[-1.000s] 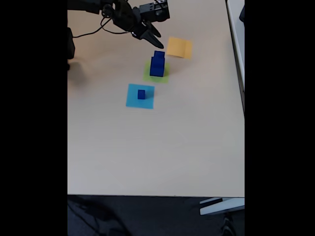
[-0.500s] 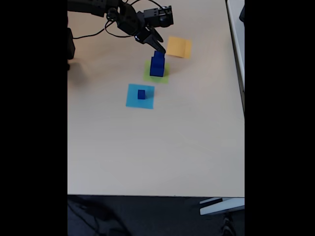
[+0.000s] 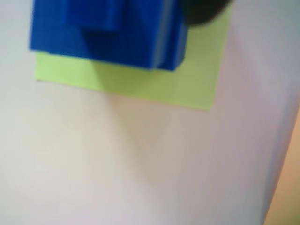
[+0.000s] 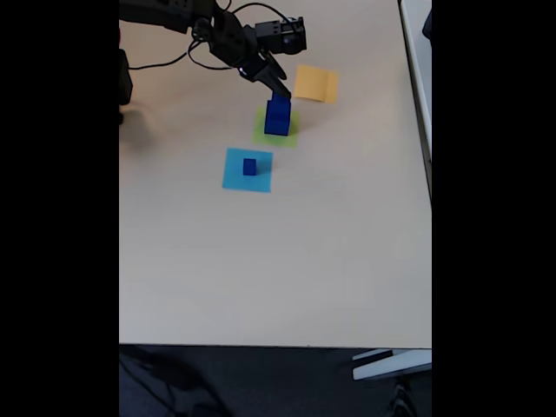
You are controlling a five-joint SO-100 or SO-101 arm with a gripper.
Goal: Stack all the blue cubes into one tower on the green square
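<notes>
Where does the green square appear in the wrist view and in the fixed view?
Wrist view: the green square lies across the upper part, partly covered by the stacked blue cubes.
Fixed view: the green square lies upper centre, between the orange-yellow square and the light-blue square.
Shared landmark: the stacked blue cubes standing on it.

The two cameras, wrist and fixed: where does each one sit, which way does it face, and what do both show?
Wrist view: rides on the arm, close above the table, looking down at the stacked blue cubes on the green square; a dark blurred part shows at the top edge.
Fixed view: stands high above the table, looking down; the arm enters from the top left, the gripper at the stack.
Shared: the blue stack and the green square.
</notes>
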